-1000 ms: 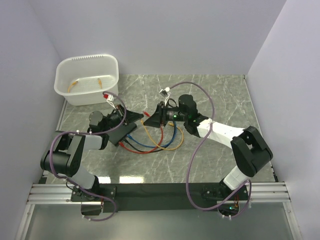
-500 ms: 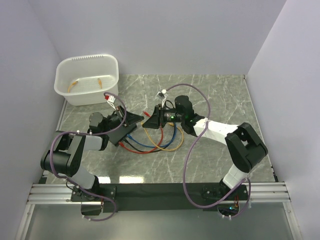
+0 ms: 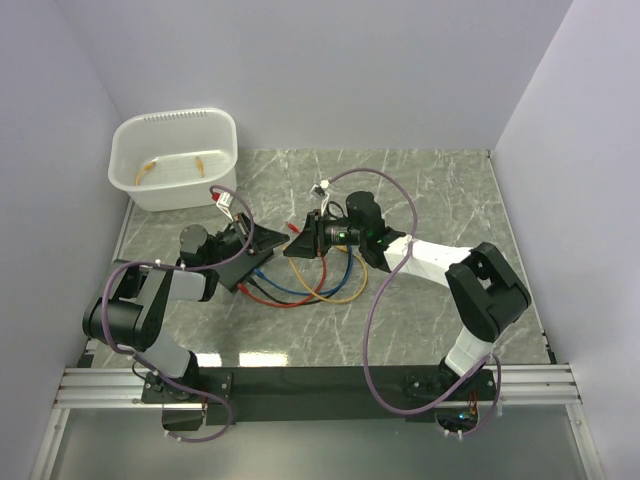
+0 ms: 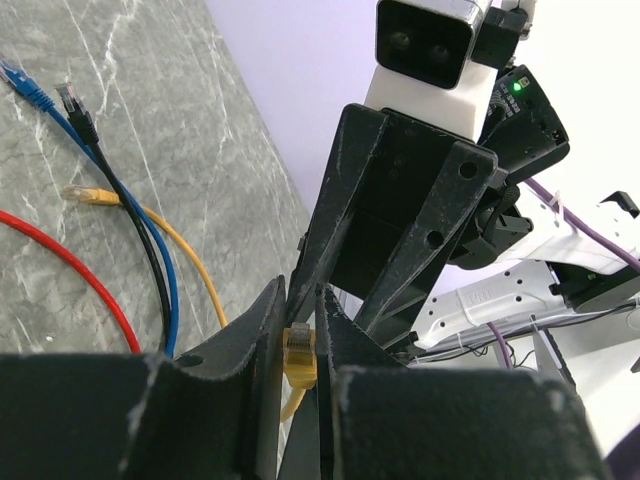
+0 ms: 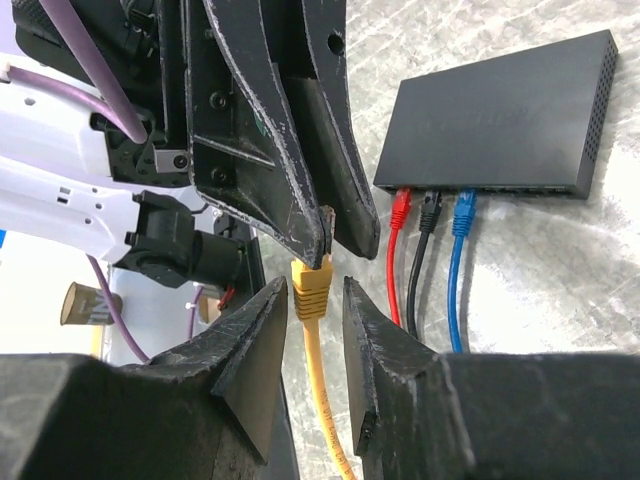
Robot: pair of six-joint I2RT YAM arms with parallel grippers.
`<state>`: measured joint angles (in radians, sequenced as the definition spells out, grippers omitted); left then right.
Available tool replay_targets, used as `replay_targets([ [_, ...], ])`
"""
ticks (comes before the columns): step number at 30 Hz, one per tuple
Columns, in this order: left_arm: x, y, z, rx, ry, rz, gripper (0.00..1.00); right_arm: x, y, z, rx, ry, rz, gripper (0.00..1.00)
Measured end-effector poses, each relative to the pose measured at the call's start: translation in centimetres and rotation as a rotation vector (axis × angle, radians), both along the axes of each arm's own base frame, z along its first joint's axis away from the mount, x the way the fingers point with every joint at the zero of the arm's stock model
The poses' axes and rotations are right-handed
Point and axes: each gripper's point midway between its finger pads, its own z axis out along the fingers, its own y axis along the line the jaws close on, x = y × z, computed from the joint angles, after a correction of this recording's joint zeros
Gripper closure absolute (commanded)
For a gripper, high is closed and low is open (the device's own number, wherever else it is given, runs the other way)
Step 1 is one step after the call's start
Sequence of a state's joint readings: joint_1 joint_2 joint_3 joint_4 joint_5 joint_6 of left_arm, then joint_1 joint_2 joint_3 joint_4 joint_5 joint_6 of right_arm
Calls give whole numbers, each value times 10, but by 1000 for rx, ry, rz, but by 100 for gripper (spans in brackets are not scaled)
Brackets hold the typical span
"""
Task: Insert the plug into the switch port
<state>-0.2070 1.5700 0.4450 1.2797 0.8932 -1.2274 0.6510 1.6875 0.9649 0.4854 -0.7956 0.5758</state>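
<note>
Though the left gripper [image 4: 300,305] pinches the yellow plug [image 4: 299,352] and the right gripper [image 5: 314,290] hangs loose around it, the plug is not in the switch [image 5: 500,115] yet.

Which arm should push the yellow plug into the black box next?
Probably right. The right fingers straddle the yellow plug from behind, facing the switch; the left fingers pinch the plug's front tip, blocking entry.
</note>
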Motion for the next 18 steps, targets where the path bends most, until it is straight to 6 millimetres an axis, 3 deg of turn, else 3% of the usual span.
replay_targets([
  [12,0,0,0,1,-1,0,99,0,0,0,1,-4,2,76],
  [15,0,0,0,2,-4,0,99,-1,0,0,2,-3,2,83],
  [17,0,0,0,3,-8,1,100,-1,1,0,3,-2,3,99],
  [18,0,0,0,3,-10,1,99,-1,1,0,3,-2,3,100],
])
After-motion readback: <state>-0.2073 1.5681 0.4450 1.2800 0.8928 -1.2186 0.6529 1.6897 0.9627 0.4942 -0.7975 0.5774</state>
